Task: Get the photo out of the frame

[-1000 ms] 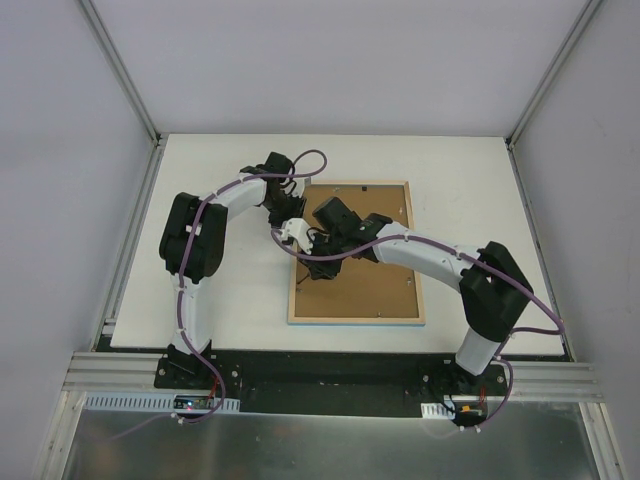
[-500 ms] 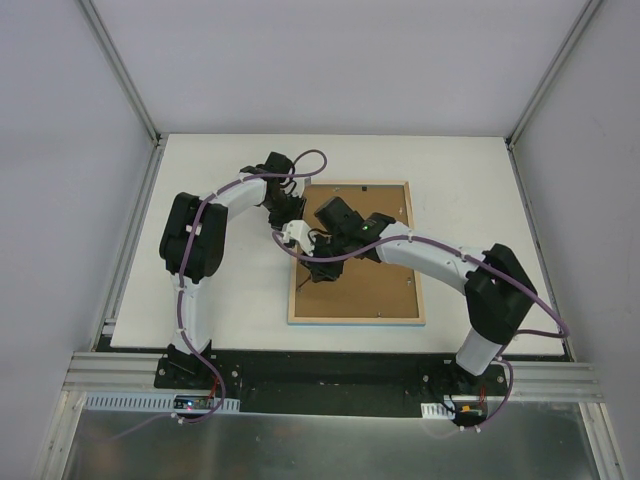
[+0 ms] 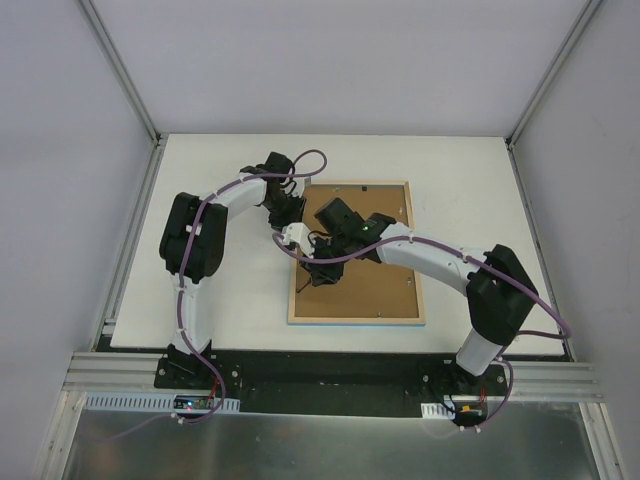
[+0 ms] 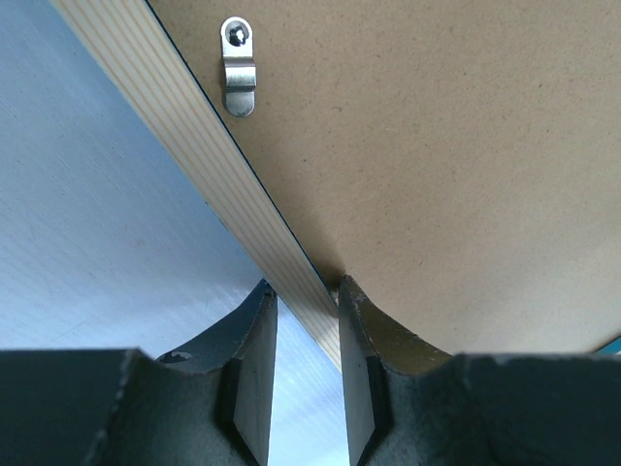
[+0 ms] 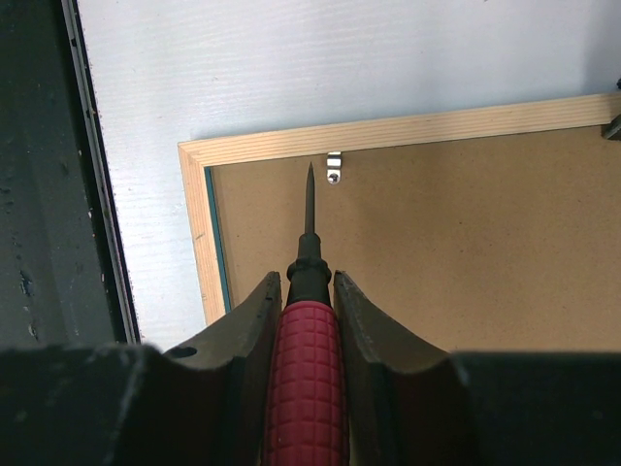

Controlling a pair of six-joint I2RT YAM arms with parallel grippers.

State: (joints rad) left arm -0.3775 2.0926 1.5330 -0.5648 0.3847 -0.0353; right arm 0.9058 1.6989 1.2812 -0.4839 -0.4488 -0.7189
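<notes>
Pale-wood frame (image 3: 350,319) lies face down at centre of the top view, brown backing board (image 3: 375,285) up; photo sits hidden underneath (not visible). Left gripper (image 4: 306,303) is clamped on the frame's left rail. Right gripper (image 5: 309,291) grips a red-handled pick (image 5: 310,359), tip just short of the turn clip (image 5: 334,167). Best: rail pinned, swing clip sideways off the board, light force.
</notes>
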